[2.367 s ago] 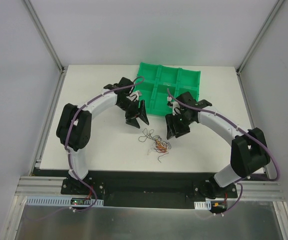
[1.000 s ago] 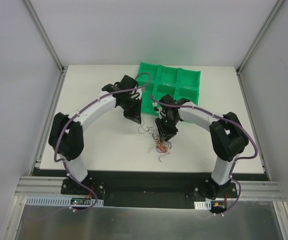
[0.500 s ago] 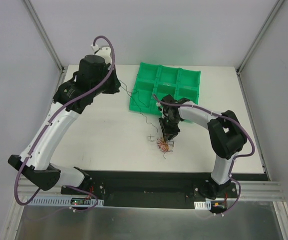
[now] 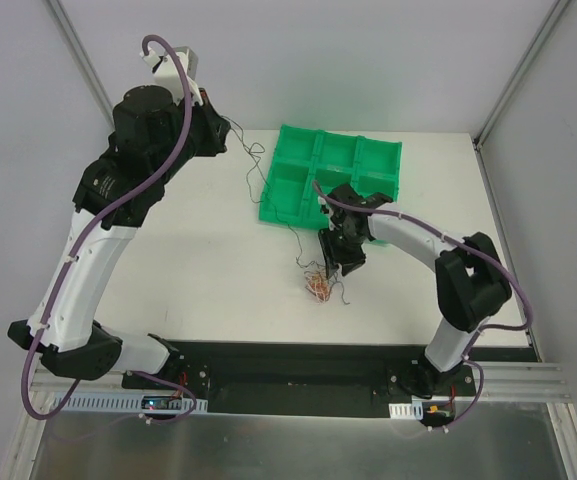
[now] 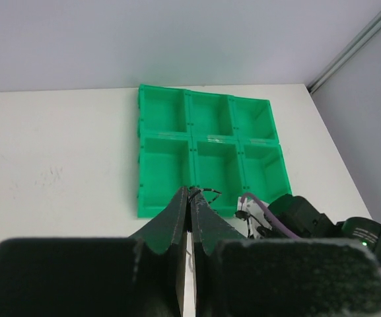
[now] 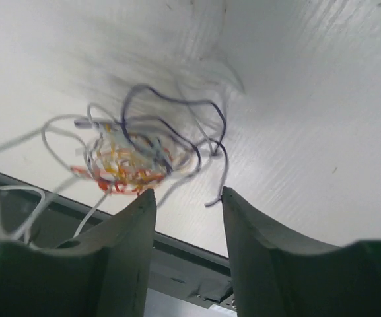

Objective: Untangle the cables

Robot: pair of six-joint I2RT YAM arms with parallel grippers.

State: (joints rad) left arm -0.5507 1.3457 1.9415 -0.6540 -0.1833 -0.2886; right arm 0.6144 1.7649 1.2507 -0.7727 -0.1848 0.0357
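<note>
Hair-thin curly cables (image 6: 134, 158) knot loosely near the glossy 6-cell green tray (image 5: 207, 137)

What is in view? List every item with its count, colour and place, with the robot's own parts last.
tray: one, green, six compartments, far middle of the table.
tangle of wires: one clump, orange, red, white and dark strands, on the table in front of the tray.
dark wire: one, running from the clump up to the left gripper.
table: one, white, under everything.
left gripper: one, black, shut on the dark wire, high over the table's far left.
right gripper: one, black, open, low beside the clump.
</note>
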